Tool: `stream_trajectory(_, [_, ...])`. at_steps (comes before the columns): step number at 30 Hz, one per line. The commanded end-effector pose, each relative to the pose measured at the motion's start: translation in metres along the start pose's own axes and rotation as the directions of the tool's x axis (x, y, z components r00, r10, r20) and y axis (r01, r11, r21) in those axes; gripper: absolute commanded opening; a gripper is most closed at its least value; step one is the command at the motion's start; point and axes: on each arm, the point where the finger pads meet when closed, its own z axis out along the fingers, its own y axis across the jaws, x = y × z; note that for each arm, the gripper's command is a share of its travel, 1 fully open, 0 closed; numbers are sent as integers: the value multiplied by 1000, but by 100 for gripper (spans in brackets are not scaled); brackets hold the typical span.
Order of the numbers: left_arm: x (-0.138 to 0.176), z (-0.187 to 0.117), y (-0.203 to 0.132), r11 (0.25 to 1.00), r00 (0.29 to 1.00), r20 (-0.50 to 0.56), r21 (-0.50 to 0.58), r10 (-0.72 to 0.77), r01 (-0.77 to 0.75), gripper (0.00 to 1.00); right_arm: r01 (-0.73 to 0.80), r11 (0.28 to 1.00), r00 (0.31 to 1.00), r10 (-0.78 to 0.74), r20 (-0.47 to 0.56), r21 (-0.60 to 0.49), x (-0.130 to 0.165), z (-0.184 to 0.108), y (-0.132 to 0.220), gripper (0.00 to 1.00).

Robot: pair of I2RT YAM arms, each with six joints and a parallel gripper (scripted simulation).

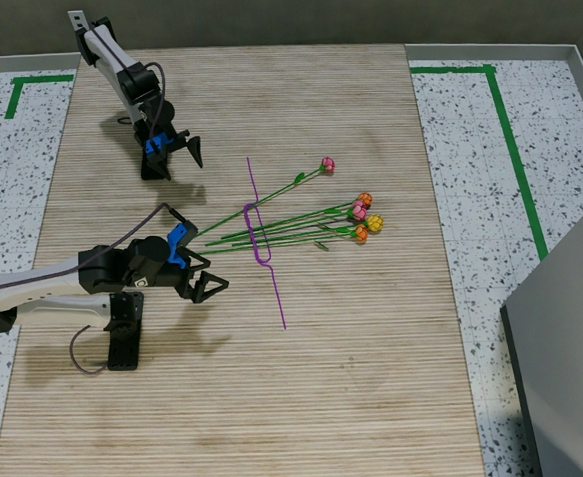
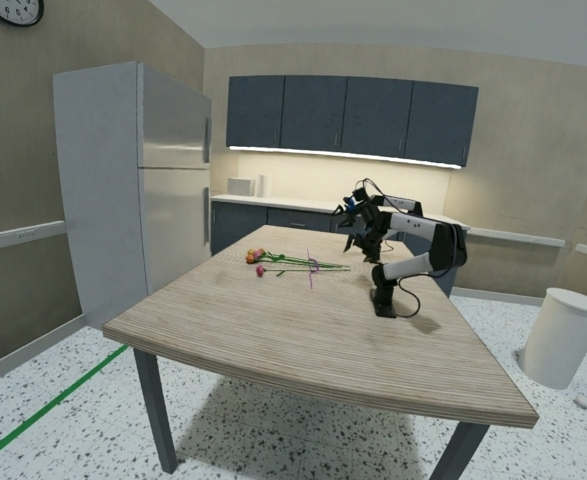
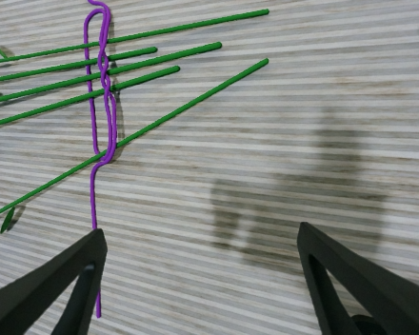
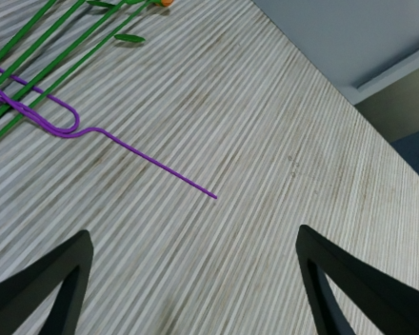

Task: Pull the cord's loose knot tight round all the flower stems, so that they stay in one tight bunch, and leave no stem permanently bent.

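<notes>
A purple cord (image 1: 277, 297) (image 2: 311, 281) (image 3: 93, 200) (image 4: 158, 164) lies in a long loose loop with a twisted knot round several green stems, its two tails pointing opposite ways. Four stems lie close together; the stem with a lone pink flower (image 1: 328, 164) (image 2: 259, 270) slants apart at the loop's far end. The stems look straight. My left gripper (image 1: 185, 173) (image 3: 202, 234) is open and empty above the table, off the shorter tail's side. My right gripper (image 1: 219, 273) (image 4: 195, 237) is open and empty, raised between the stem ends and the longer tail.
An orange flower (image 1: 361, 233) and a yellow flower (image 1: 375, 222) are among the heads at the bunch's far end. The table (image 1: 363, 410) (image 2: 283, 330) extends round them. A grey fridge (image 1: 569, 318) (image 2: 97, 196) stands beyond the table's edge on the flower-head side.
</notes>
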Motion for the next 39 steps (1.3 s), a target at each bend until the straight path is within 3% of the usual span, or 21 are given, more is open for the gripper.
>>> stream_trajectory(1, [-2, -1, 1, 1000, 1000, 6, -3, -2, 2, 100, -1, 1000, 1000, 1, 10, 5, -4, -1, -2, 100])
stream_trajectory(18, [-2, -1, 1, 1000, 1000, 6, -3, -2, 2, 100, -1, 1000, 1000, 1, 10, 5, -4, -1, -2, 100])
stream_trajectory(24, [-1, -2, 24, 995, 999, -26, -99, 20, -22, 32, -103, 992, 994, 105, -25, 70, 2, 5, -10, 32])
stream_trajectory(25, [1, -2, 28, 993, 999, -35, -114, 21, -25, 27, -122, 989, 992, 125, -31, 80, 3, 6, -11, 27])
stream_trajectory(32, [22, -1, 74, 965, 983, -184, -253, 24, -71, 27, -391, 898, 909, 411, -66, 201, 4, 21, -20, 27])
stream_trajectory(34, [22, -1, 74, 965, 983, -184, -253, 24, -71, 27, -391, 898, 909, 411, -66, 201, 4, 21, -20, 27])
stream_trajectory(39, [49, 10, 101, 968, 945, -327, -235, 4, -85, 27, -570, 771, 764, 624, -162, 284, 19, 47, -8, 27])
